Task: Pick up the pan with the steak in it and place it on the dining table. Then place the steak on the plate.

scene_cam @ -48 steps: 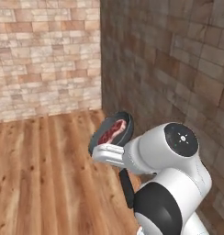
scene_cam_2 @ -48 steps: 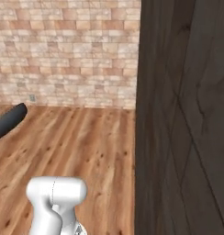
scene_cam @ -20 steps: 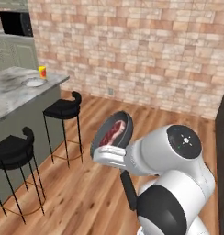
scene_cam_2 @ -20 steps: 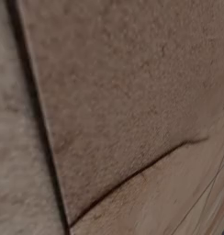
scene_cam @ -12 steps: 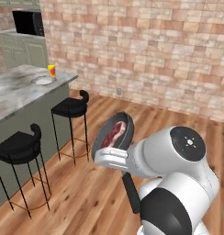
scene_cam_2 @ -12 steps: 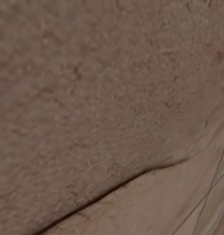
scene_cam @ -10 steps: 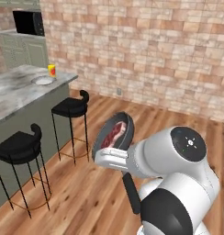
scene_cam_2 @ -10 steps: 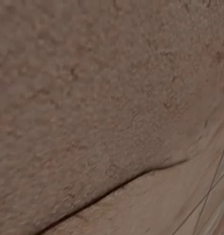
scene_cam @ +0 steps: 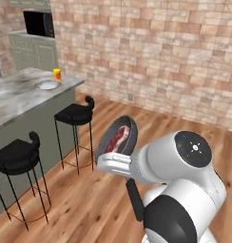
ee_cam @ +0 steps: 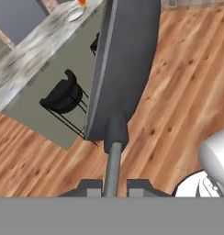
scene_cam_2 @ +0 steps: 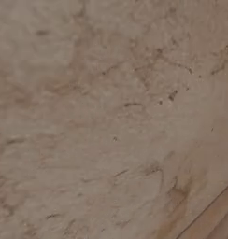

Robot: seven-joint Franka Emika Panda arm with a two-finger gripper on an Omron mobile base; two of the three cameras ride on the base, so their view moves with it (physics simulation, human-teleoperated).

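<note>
The dining table (scene_cam: 23, 95) stands to the left of the arm in the left base view, its marble tabletop above two black stools (scene_cam: 72, 114). Far along that tabletop sits the plate (scene_cam: 46, 85), with a yellow cup (scene_cam: 56, 74) just beside it. Both are well apart from the robot.

The pan (scene_cam: 119, 140) is up in the air in front of the arm, over the wooden floor (scene_cam: 89, 199) and tilted steeply, so its open face shows toward the camera. The steak (scene_cam: 116, 141) lies inside, against the pan's base. In the hand view the pan (ee_cam: 127, 59) is seen nearly edge-on, and its handle (ee_cam: 114, 137) runs straight down into the gripper (ee_cam: 112, 187), which is clamped narrow on the handle near the pan.

Even held close to the bowl, a rigid, probably heavy metal pan pulls hard on the grip, and a smooth straight handle could roll between the fingers. A hold farther from the bowl would be less steady. The steak is soft and limp, likely slick, and at this tilt it may slide toward the low rim; whether it is already resting on the rim is hard to tell at this size. For the plate step, a pinch across its thin edge seems the natural hold, and it would sag.
</note>
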